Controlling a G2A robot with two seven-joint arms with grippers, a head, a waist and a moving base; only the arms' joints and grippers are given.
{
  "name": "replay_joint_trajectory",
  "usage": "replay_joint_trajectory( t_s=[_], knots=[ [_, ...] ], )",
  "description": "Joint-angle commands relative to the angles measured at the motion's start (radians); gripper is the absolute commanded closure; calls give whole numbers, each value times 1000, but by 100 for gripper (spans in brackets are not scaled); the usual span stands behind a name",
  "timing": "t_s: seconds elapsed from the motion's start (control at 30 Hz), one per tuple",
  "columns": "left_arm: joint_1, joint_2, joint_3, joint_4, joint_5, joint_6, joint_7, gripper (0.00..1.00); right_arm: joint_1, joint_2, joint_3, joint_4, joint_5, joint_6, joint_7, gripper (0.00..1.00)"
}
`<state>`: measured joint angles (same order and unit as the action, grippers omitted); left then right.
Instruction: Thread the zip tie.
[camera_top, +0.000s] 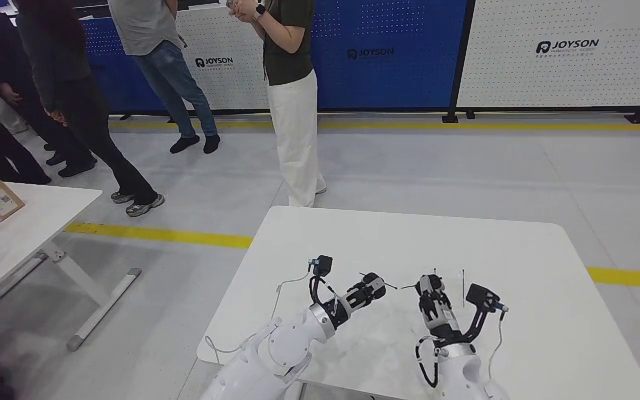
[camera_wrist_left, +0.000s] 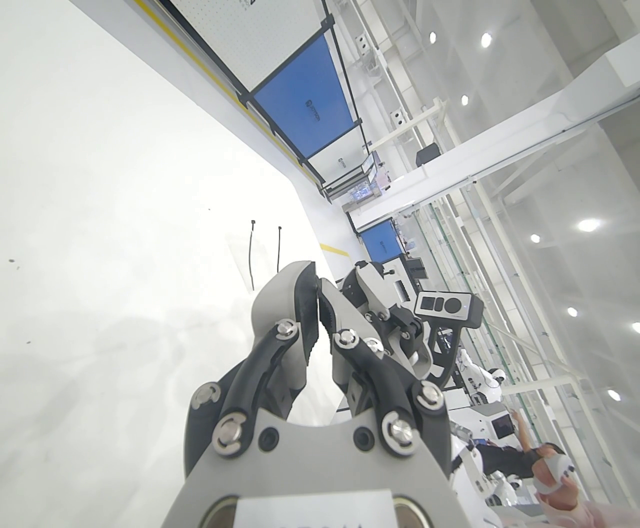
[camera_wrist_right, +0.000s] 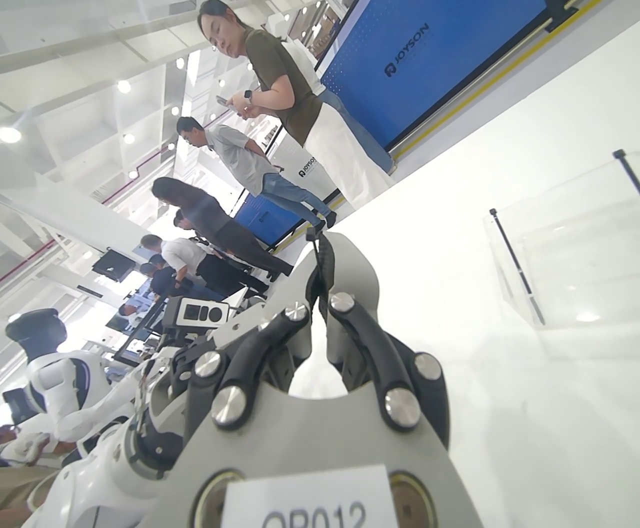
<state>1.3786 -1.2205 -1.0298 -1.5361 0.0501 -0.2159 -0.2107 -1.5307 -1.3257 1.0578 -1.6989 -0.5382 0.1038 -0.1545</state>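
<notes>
Right gripper (camera_wrist_right: 322, 252) jaws pinch the zip tie (camera_wrist_right: 313, 235); left gripper (camera_wrist_left: 317, 285) jaws closed.

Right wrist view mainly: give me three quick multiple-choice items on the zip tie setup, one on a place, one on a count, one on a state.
1. Where do the spare zip ties stand? A) in a clear holder on the table B) on the floor C) on a wall panel
2. How many spare ties does the holder carry? A) one B) two C) five
3. The right gripper is: A) wide open B) shut on a zip tie C) shut on a screwdriver
Answers: 1 A, they lean inside the clear walls; 2 B, two black straps show; 3 B, the tie's head pokes out past closed fingertips.
</notes>
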Motion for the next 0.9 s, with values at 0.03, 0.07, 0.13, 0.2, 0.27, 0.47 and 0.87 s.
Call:
replay_joint_trajectory(
  t_s=[0.03,0.07,0.13,0.2,0.27,0.47,0.87],
  knots=[
    [0,0,0,0,0,0,0,100,2,-1,-3,1,5,0,10,100],
    [0,0,0,0,0,0,0,100,2,-1,-3,1,5,0,10,100],
    [0,0,0,0,0,0,0,100,2,-1,-3,1,5,0,10,100],
    [0,0,0,0,0,0,0,100,2,-1,-3,1,5,0,10,100],
    [0,0,0,0,0,0,0,100,1,-1,-1,3,5,-1,13,100],
    [0,0,0,0,0,0,0,100,3,-4,0,2,-12,6,25,100],
    [0,0,0,0,0,0,0,100,15,-14,-2,12,-28,25,32,100]
  ],
)
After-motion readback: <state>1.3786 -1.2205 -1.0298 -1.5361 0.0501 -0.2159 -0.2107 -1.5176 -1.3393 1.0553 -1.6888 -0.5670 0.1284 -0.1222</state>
